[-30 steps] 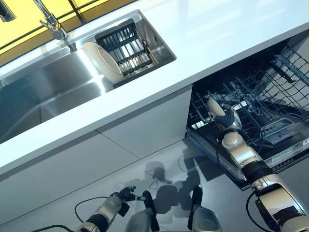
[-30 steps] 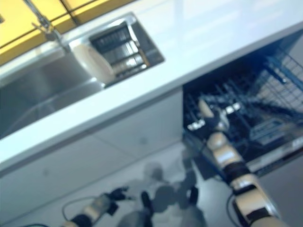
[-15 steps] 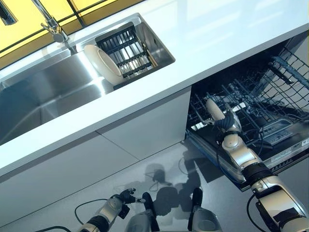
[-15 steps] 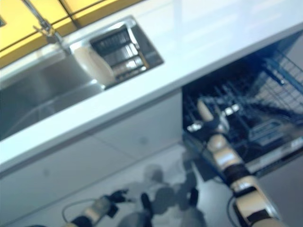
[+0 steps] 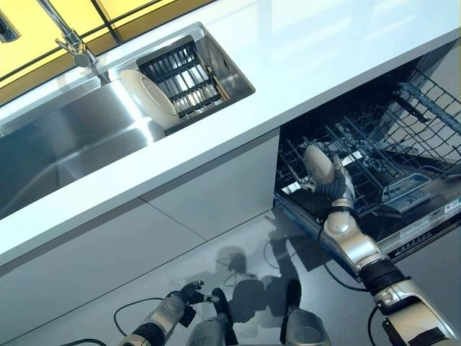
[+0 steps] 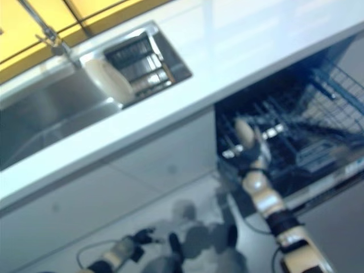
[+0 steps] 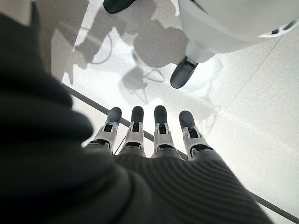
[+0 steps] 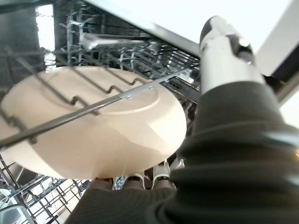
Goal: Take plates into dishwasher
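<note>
Now the right hand (image 5: 333, 186) has pushed its plate (image 8: 88, 130) a bit deeper into the dishwasher's lower rack (image 5: 374, 162), fingers now open by the rim. Not drawn away yet, I'd say. Second plate (image 5: 148, 97) waits in the sink rack (image 5: 189, 72); left hand (image 7: 154, 135) hangs relaxed, empty.

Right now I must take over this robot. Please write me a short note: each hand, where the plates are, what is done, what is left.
Right hand: open beside a cream plate, inside the open dishwasher, among the wires of the lower rack. The plate is released.
Left hand: open, empty, hanging low over the floor.
Second plate: on its edge against the black rack in the sink.
Done: one plate carried to the dishwasher.
Left: draw the right hand away from this plate, then fetch the plate from the sink.
</note>
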### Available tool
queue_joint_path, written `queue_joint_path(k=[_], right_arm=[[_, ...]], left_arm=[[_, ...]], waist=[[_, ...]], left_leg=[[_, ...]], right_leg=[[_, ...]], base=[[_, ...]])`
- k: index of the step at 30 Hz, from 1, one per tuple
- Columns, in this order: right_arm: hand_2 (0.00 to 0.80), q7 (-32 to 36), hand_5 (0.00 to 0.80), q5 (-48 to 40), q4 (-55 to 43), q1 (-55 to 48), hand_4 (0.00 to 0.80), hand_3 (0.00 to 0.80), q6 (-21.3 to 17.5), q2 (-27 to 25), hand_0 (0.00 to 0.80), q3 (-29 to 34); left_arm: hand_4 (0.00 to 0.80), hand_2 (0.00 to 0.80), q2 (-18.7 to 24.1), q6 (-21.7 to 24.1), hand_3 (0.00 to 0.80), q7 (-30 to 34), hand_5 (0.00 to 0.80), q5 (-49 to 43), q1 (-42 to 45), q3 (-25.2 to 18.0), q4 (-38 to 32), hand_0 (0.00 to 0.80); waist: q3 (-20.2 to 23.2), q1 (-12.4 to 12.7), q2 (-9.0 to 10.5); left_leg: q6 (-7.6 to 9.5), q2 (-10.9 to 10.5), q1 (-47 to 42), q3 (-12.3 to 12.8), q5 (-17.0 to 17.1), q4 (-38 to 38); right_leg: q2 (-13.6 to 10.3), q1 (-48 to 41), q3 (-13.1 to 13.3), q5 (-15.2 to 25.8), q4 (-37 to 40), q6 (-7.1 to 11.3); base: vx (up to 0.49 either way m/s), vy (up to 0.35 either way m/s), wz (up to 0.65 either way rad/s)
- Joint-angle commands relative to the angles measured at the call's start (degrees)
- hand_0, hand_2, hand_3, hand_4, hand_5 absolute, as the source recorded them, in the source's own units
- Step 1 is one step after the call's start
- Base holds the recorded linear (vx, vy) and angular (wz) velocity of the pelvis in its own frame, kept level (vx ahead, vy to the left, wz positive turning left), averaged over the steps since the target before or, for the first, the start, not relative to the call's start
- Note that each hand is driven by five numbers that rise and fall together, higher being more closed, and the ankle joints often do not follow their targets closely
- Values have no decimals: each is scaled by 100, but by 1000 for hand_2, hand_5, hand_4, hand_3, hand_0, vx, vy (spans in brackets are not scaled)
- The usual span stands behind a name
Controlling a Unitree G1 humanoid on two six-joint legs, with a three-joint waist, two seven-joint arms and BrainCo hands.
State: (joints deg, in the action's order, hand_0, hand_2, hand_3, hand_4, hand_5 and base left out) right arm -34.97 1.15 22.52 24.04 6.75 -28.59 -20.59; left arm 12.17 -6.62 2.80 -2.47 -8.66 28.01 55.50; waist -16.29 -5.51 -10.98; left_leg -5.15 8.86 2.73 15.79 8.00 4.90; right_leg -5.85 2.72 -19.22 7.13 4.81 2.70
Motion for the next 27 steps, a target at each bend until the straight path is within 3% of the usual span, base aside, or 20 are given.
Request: queue_joint_path(k=[1, 16, 27], right_arm=[[0, -288, 0, 232, -503, 453, 0, 0, -460, 234, 0, 208], [0, -574, 0, 258, -754, 315, 0, 0, -613, -136, 0, 840], [0, -876, 0, 204, -1405, -85, 0, 0, -802, -339, 0, 1460]], left_arm=[[0, 0, 161, 111, 0, -40, 0, 59, -252, -62, 262, 0], [0, 0, 221, 248, 0, 9, 0, -110, -30, -238, 387, 0], [0, 0, 284, 253, 0, 16, 0, -225, 194, -419, 402, 0]], waist=[[-197, 120, 577], [-93, 175, 681], [92, 158, 872]], left_leg=[[-246, 57, -272, 359, -52, 10], [-236, 73, -303, 310, -65, -1], [-217, 105, -435, 373, -140, 2]], right_leg=[[-272, -1, 210, -546, -498, 130], [-236, -144, 203, -538, -416, 129], [-181, -374, 207, -512, -262, 176]], base=[[0, 0, 0], [0, 0, 0], [5, 1, 2]])
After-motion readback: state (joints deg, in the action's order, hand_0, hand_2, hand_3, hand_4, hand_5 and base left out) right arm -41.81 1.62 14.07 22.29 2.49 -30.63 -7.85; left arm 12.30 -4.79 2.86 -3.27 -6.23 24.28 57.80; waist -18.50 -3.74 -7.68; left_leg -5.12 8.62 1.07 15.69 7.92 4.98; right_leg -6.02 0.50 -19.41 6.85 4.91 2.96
